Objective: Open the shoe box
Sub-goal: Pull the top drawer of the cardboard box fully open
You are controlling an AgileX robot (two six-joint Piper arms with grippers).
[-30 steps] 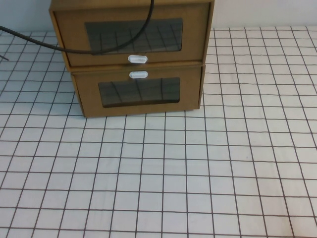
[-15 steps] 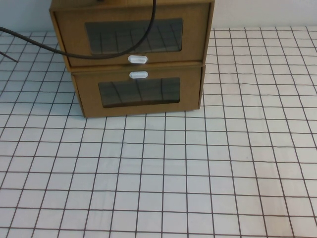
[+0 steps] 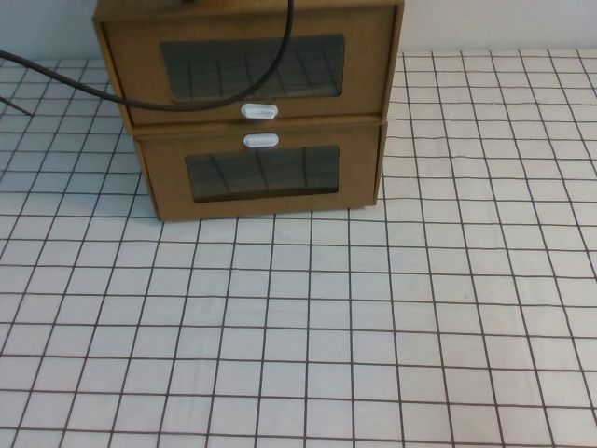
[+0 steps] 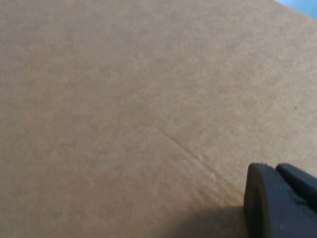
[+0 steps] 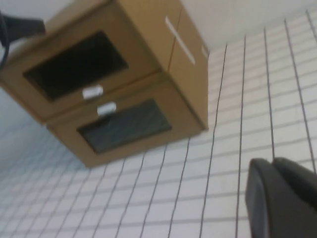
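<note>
Two brown cardboard shoe boxes are stacked at the far side of the gridded tabletop [image 3: 373,327]. The upper shoe box [image 3: 247,23] sits squarely on the lower shoe box [image 3: 261,201]. Each has a dark window in its front. The upper white handle [image 3: 259,111] lies just under the upper window. The lower white handle [image 3: 261,141] lies just above the lower window. Both fronts sit flush, closed.

A black cable [image 3: 140,96] crosses the upper front.

Left end effector [image 4: 280,203]: only a dark edge of it shows, in its wrist view. Plain brown cardboard lies very close in front of it and fills that view. A shadow falls on the cardboard beside it. Which box face this is, I cannot tell. Contact: cannot tell. Open or closed: cannot tell.

Right end effector [image 5: 282,198]: closed, gripping nothing. It is over bare tabletop. Both boxes stand well ahead of it, window fronts and one side wall toward it, with grid squares in between. It touches neither box. Neither end effector shows in the high view.
</note>
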